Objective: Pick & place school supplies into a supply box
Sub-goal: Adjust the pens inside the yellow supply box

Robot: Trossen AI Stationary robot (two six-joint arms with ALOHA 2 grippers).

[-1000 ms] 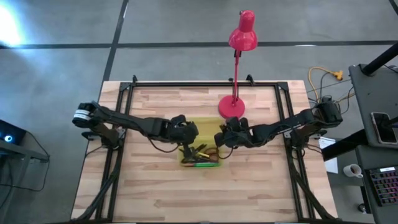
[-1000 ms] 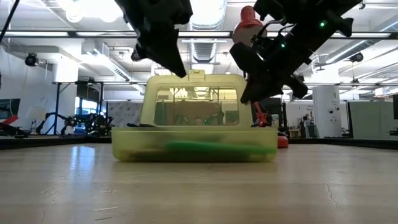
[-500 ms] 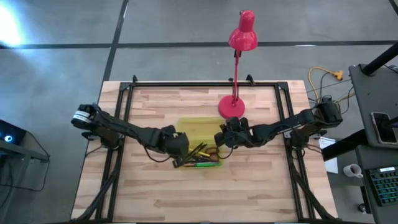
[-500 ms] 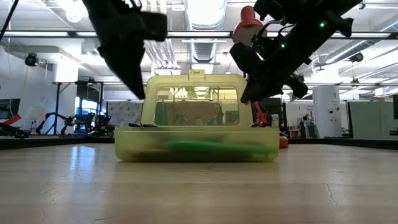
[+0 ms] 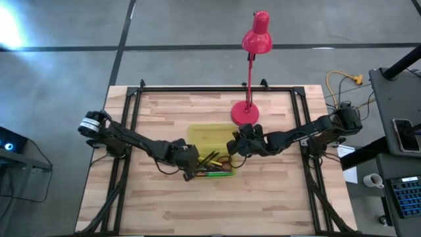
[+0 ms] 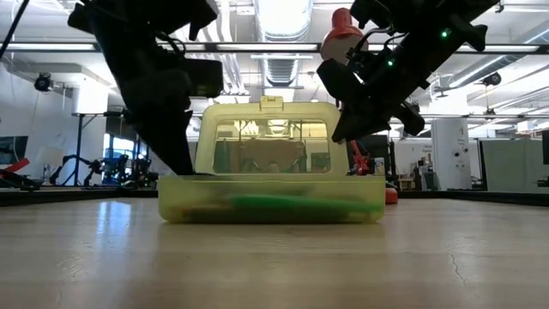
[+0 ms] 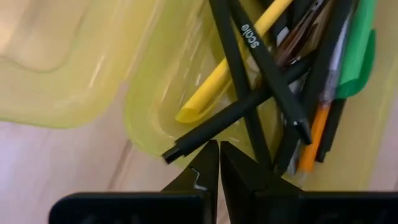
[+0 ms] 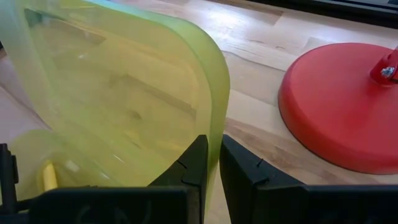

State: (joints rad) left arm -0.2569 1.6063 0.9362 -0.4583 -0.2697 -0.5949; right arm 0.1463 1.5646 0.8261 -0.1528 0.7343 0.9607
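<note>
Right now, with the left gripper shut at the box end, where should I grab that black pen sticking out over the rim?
Take the black pen by its overhanging tip, coming from outside the supply box: only that end clears the rim, the rest lies crossed among other pens. The left gripper, just short of it, must open first.

The box point(image 5: 212, 158) stands hemmed in: left end effector point(image 5: 189, 172) at its near-left corner, right end effector point(image 5: 231, 146) on the upright lid point(image 6: 271, 137), lamp point(image 5: 245, 113) just behind. Counter point(image 5: 217, 204) before it lies open.
</note>
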